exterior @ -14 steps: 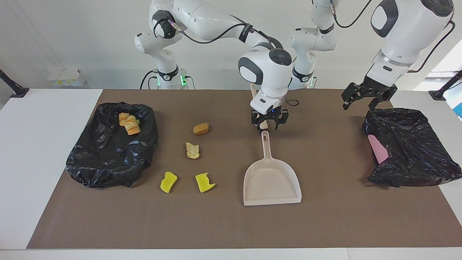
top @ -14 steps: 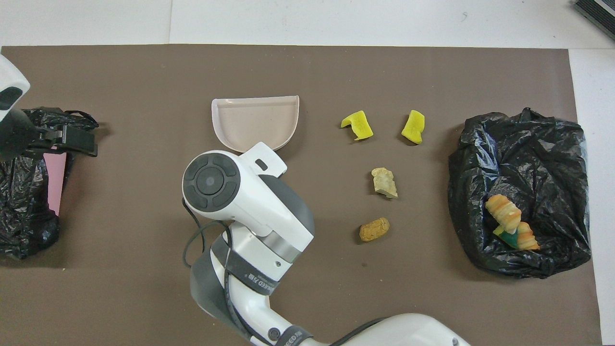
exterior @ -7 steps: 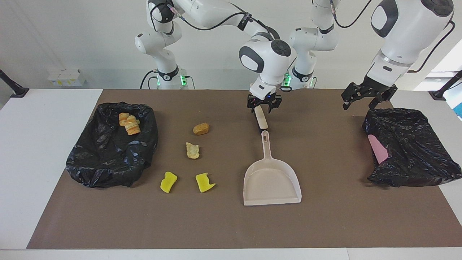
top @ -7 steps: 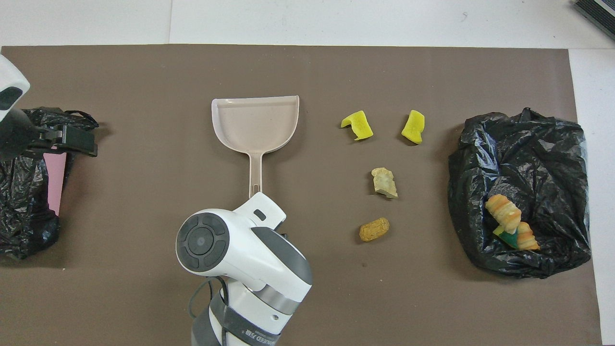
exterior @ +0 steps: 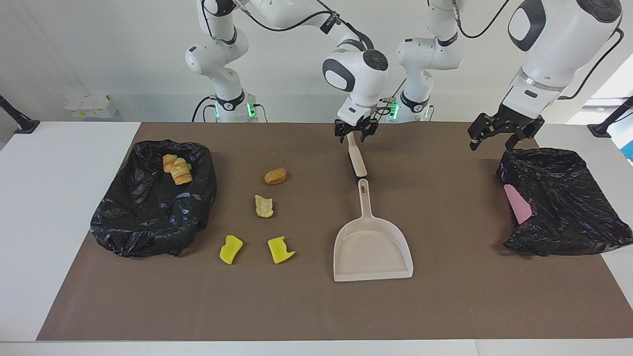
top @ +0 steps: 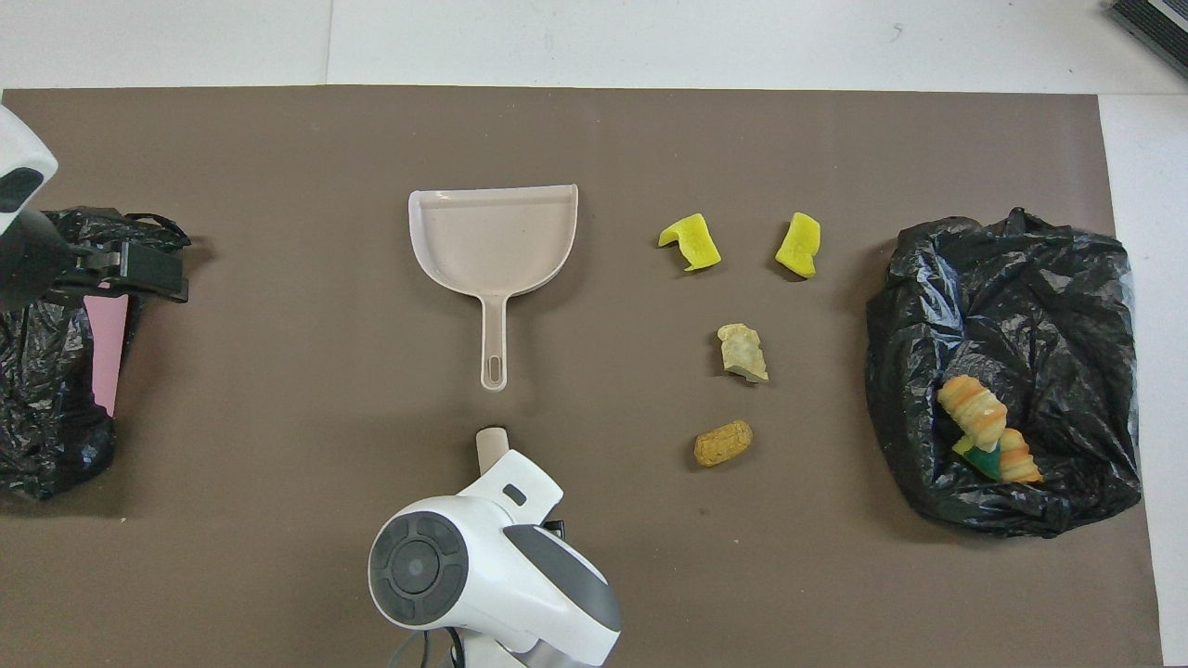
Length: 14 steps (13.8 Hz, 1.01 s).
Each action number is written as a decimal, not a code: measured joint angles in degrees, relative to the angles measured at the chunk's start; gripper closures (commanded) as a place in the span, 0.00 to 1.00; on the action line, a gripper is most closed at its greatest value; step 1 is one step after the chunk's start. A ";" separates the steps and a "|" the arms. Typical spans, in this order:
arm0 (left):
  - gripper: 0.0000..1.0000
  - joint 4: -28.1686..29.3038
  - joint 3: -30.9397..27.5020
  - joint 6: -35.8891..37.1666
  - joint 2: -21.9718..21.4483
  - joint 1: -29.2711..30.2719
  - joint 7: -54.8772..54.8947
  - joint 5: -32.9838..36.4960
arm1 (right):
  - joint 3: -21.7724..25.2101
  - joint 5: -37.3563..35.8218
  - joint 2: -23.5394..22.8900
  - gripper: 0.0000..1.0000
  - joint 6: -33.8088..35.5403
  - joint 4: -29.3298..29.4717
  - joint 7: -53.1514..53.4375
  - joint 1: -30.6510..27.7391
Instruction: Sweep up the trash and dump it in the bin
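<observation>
Loose trash lies on the brown mat: two yellow chunks [exterior: 230, 248] [exterior: 280, 249], a pale tan chunk [exterior: 263, 205] and an orange-brown chunk [exterior: 275, 176]. More orange-tan chunks [exterior: 177, 169] sit in the black bag bin [exterior: 148, 212] at the right arm's end. The beige dustpan [exterior: 373, 249] [top: 492, 237] lies flat, with its handle toward the robots. Just nearer the robots lies a beige stick-like handle [exterior: 357, 160] [top: 490, 443]. My right gripper [exterior: 354, 137] is open, low over the stick's end nearer the robots. My left gripper [exterior: 491, 146] [top: 176, 274] waits open.
A second black bag [exterior: 564, 212] lies at the left arm's end, under the left gripper, with a flat pink piece [exterior: 518, 203] on its rim. The mat's edge nearest the robots runs just past the right gripper. White table borders the mat at both ends.
My right gripper has drawn back from the dustpan handle's tip toward the robots, along the beige stick. This uncovered the dustpan's handle in the overhead view. Stick, dustpan, trash and left arm have not moved.
</observation>
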State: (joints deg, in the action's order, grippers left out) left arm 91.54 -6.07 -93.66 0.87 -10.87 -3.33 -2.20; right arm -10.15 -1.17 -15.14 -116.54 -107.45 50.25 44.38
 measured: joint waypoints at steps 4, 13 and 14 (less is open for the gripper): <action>0.00 0.00 0.00 0.00 0.00 0.00 0.00 0.00 | 0.03 0.02 1.87 0.25 -2.74 -3.64 0.00 0.03; 0.00 0.00 0.00 0.00 0.00 0.00 0.00 0.00 | -0.09 1.26 5.81 0.27 -8.68 -12.37 0.00 2.48; 0.00 0.00 0.00 0.00 0.00 0.00 0.00 0.00 | -0.10 1.30 5.89 0.27 -10.09 -12.97 0.00 2.65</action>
State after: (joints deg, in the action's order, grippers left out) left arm 91.54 -6.07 -93.66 0.87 -10.87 -3.32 -2.20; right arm -10.25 0.14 -9.25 -126.63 -120.42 50.26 47.03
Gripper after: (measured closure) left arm 0.000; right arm 0.256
